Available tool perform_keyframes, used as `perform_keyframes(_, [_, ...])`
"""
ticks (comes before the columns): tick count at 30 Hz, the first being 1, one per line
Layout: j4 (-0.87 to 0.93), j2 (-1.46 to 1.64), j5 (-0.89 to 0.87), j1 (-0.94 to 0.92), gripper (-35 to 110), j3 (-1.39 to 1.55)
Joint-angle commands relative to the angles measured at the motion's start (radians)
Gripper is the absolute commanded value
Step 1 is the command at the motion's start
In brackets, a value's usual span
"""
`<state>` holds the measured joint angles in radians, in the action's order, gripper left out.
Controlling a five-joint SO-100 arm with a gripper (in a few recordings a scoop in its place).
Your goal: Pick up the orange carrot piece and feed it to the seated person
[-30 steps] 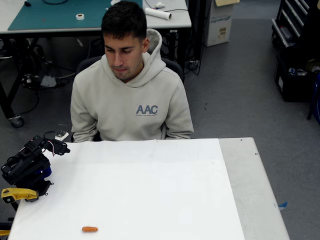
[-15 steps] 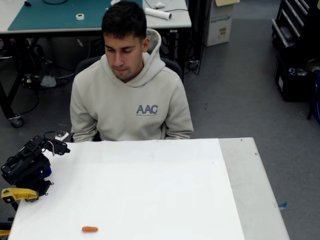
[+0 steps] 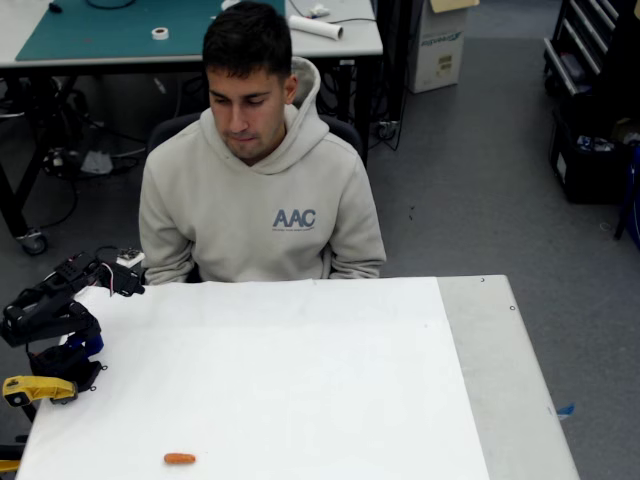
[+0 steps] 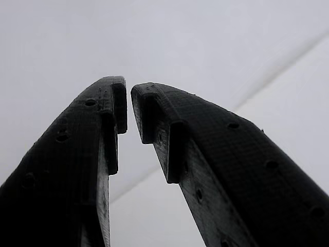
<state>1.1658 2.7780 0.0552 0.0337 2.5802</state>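
orange carrot piece: lies flat on the white surface, lower left of the fixed view, well apart from the arm. hand: black, at the surface's left edge in the fixed view; fingers nearly together with a narrow gap at the tips, holding nothing. seated person: beige hoodie, upper centre, behind the surface's far edge.

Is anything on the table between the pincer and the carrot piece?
Nothing visible. The carrot piece lies alone on the white table; the pincer sits at the far left edge with bare surface between them.
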Motion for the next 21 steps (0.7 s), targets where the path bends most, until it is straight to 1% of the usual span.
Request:
perform_keyframes(1, [0.012,-0.124,0.017,-0.063,-3,-0.17])
perform_keyframes(12, [0.012,-0.492,0.02,-0.373,-3,-0.442])
perform_keyframes(21, [0.012,-0.689,0.021,-0.655,-3,-0.612])
